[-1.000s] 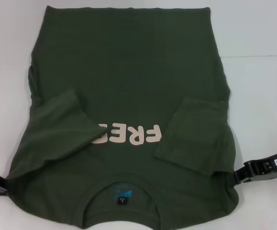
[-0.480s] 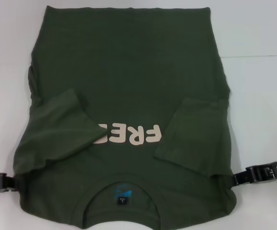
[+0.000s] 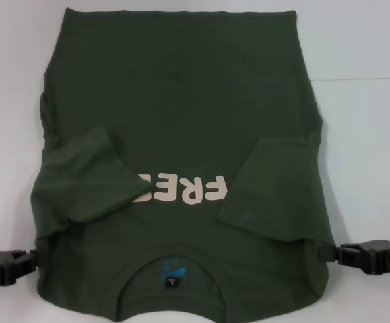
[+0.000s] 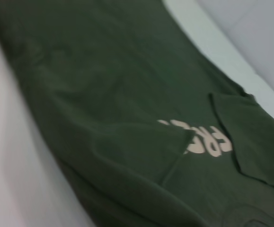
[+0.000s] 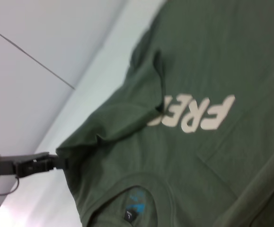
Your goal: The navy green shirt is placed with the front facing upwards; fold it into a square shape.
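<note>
The navy green shirt [image 3: 181,101] lies front up on the white table, its collar [image 3: 172,272] nearest me and cream lettering [image 3: 184,190] across the chest. Both short sleeves are folded inward: one [image 3: 87,178] covers the end of the lettering, the other [image 3: 275,188] lies on the right. My left gripper [image 3: 31,258] is shut on the shirt's left shoulder edge, low over the table. My right gripper [image 3: 331,254] is shut on the right shoulder edge. The right wrist view shows the left gripper [image 5: 56,163] pinching that cloth corner. The left wrist view shows only the shirt [image 4: 103,94] and the table.
Bare white table [image 3: 370,134] lies on both sides of the shirt and beyond its hem. A thin seam line [image 3: 363,79] crosses the table surface at the right.
The left gripper has moved inward to the right, drawing the shirt's left shoulder edge with it. The right gripper has risen slightly at the right shoulder.
</note>
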